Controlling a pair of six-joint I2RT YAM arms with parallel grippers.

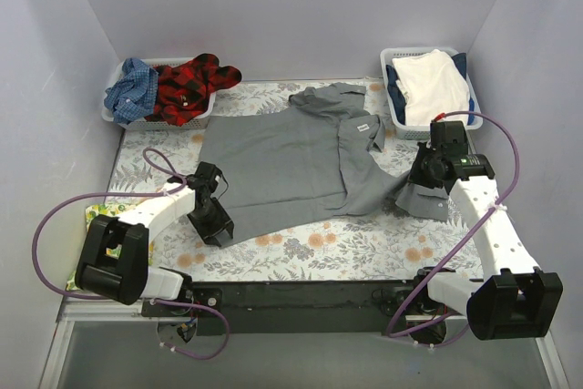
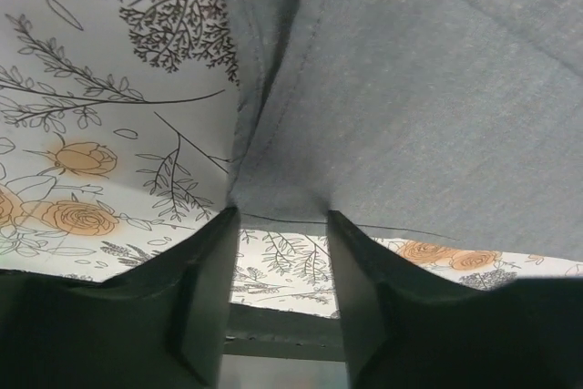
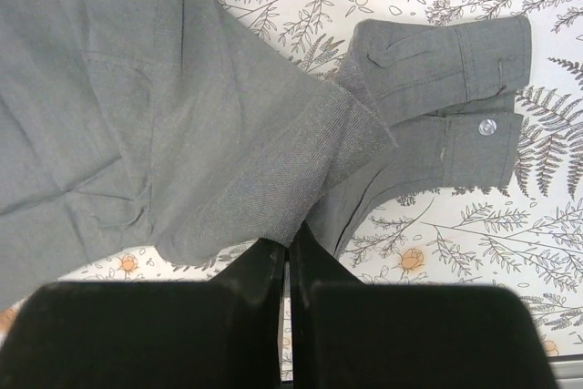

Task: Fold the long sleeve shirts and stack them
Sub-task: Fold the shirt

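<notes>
We see a soft mid-grey collared shirt [image 1: 273,157] spread flat across the middle of the fern-print tabletop [image 1: 364,248]. Our left claw [image 2: 278,225] sits low at the near-left hem corner, partly open astride it. Our right claw [image 3: 288,257] is pinched closed on a sleeve [image 3: 273,161] near the right edge. Its wrist view shows the buttoned cuff [image 3: 437,70].

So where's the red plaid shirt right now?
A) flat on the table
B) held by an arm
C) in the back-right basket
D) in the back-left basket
D: the red plaid shirt is heaped in the back-left basket; only the grey shirt lies on the table.
</notes>
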